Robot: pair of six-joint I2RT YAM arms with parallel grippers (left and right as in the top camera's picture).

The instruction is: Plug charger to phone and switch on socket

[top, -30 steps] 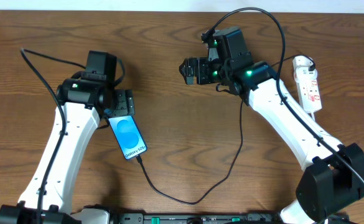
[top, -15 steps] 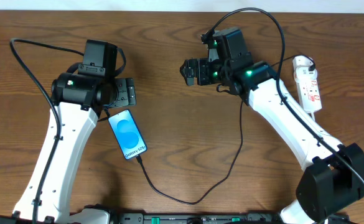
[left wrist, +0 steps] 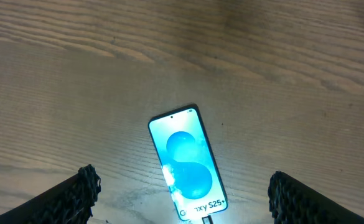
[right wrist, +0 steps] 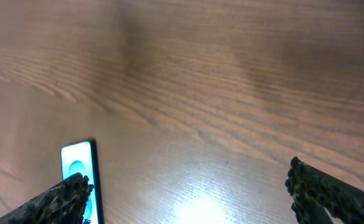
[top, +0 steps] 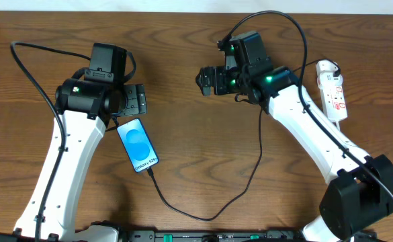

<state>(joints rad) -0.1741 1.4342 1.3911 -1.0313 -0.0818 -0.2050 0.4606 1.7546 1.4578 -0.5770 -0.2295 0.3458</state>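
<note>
A brown wooden table is carrying everything. The left tool is hovering with its jaws spread wide and empty, just beyond the top end of the phone. The right tool, likewise gaping and gripping nothing, is hanging well apart from the phone. The socket is lying far off to its right. The phone is lying face up, its screen glowing blue. The charger is running into the phone's bottom end and looping away across the table.

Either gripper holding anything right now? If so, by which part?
Nothing is held. The left gripper is open and apart from the phone, which lies on the table. The right gripper is open too, with nothing between its fingers.
</note>
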